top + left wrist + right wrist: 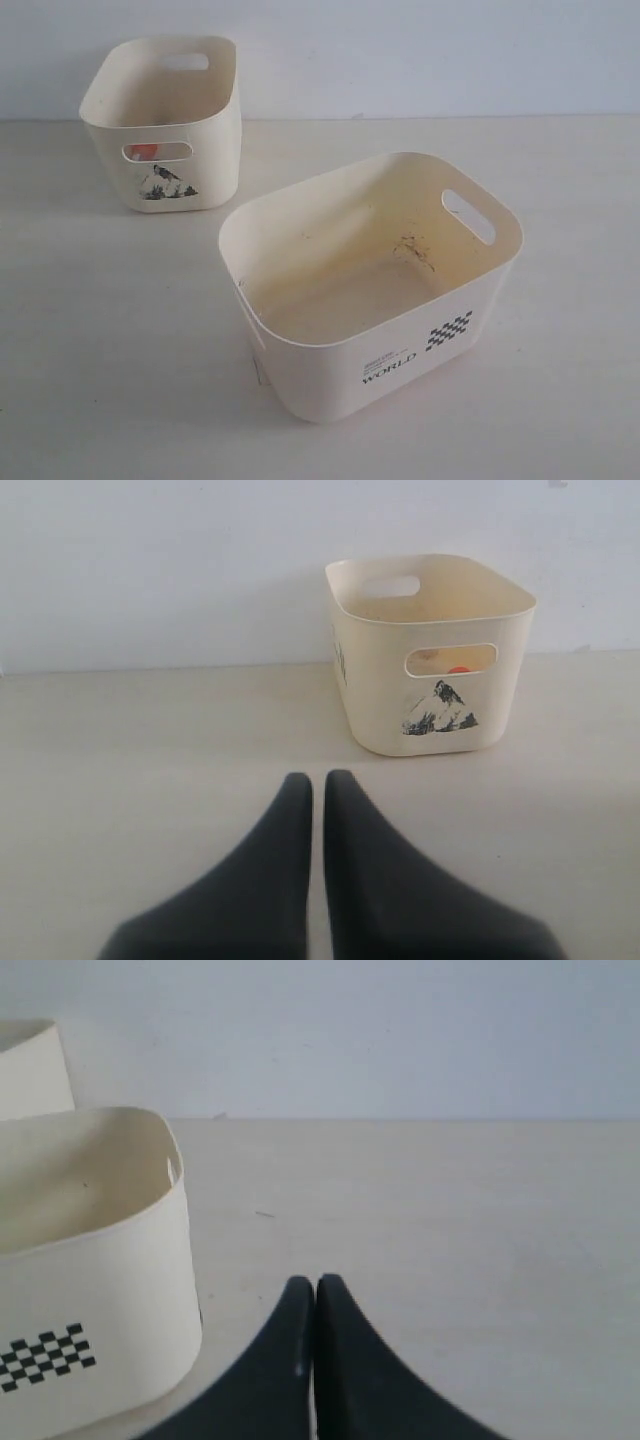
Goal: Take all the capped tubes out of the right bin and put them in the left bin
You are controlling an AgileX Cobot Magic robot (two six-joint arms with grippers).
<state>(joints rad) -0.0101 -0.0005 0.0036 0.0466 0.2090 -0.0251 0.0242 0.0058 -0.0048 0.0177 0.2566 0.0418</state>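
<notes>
An orange-red cap (144,152) of a small clear capped tube is showing through the handle slot of the smaller cream plastic left bin (212,150) with the mountain picture. The larger cream "WORLD" right bin (320,370) is sitting near it on the pale counter (100,350), showing its brown-stained floor. The black left end effector (319,776) and right end effector (315,1280) are both pressing together, pinching nothing.

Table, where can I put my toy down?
Bare table lies in front of the mountain-picture bin, left of the WORLD bin, and also right of it. The gap between the two bins is tight.
</notes>
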